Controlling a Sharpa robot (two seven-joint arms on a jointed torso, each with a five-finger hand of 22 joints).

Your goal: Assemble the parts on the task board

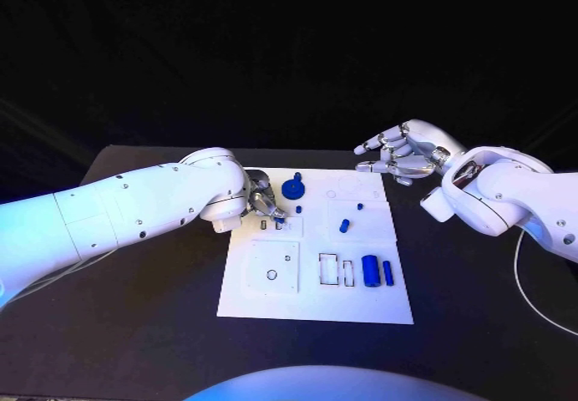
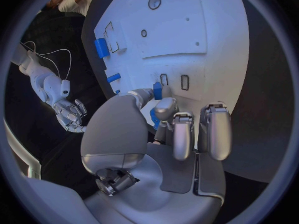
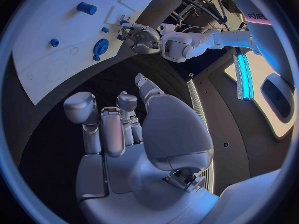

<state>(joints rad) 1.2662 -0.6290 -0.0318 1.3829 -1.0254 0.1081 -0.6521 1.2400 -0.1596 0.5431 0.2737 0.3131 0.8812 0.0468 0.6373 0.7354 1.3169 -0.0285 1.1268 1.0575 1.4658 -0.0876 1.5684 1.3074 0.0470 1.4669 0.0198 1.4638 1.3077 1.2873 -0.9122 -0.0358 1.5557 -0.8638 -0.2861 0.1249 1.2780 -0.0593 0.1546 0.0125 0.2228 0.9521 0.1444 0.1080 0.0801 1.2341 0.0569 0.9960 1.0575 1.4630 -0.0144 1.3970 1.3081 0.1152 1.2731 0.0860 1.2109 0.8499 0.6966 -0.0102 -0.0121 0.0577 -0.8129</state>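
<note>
The white task board (image 1: 316,288) lies in the middle of the table. My left hand (image 1: 261,203) is over its far left corner and pinches a small blue part (image 2: 157,91) between thumb and a finger, just above two small slots (image 2: 184,81). A round blue part (image 1: 296,188) stands next to that hand. A small blue peg (image 1: 345,225) sits mid-board, and two blue blocks (image 1: 371,271) lie near the right edge. My right hand (image 1: 403,155) hovers beyond the board's far right corner, fingers apart (image 3: 118,129), holding nothing.
The black table (image 1: 144,334) surrounds the board with bare room at the front and on both sides. A thin white cable (image 1: 525,284) runs along the table's right side. Outlined recesses (image 1: 272,269) mark the board's near left.
</note>
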